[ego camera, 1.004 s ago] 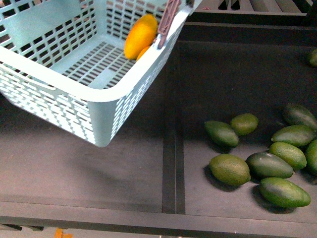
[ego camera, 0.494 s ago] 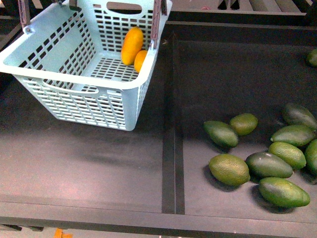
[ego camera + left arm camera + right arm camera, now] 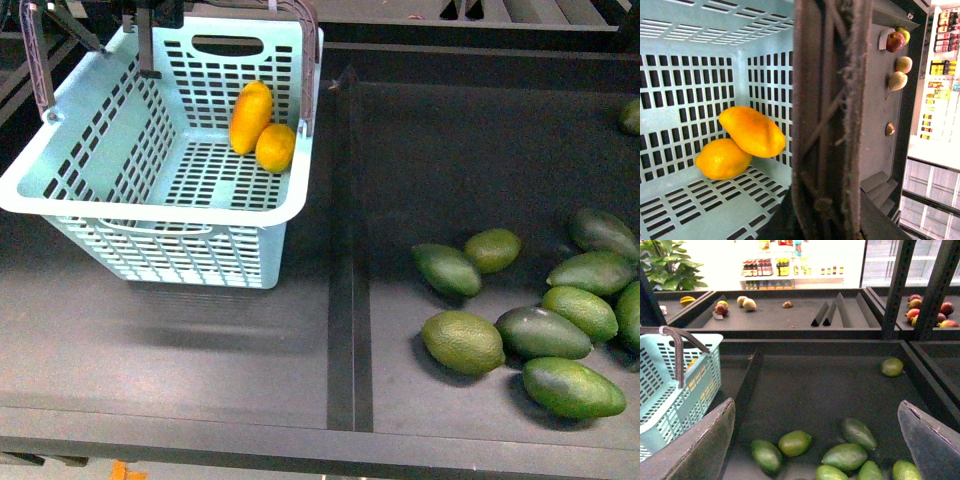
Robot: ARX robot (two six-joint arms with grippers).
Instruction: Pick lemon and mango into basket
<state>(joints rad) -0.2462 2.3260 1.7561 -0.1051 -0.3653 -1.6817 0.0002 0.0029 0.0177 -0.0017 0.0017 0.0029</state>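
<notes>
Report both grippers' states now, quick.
Left gripper: fingertips not visible; a brown basket handle fills its wrist view, so its state cannot be told.
Right gripper: open, holding nothing, above the green fruits.

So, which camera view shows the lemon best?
The left wrist view: the lemon fills a small part of the picture, lying on the basket floor with the mango beside it. In the front view the lemon is small but whole, beside the mango. The right wrist view does not show it clearly.
</notes>
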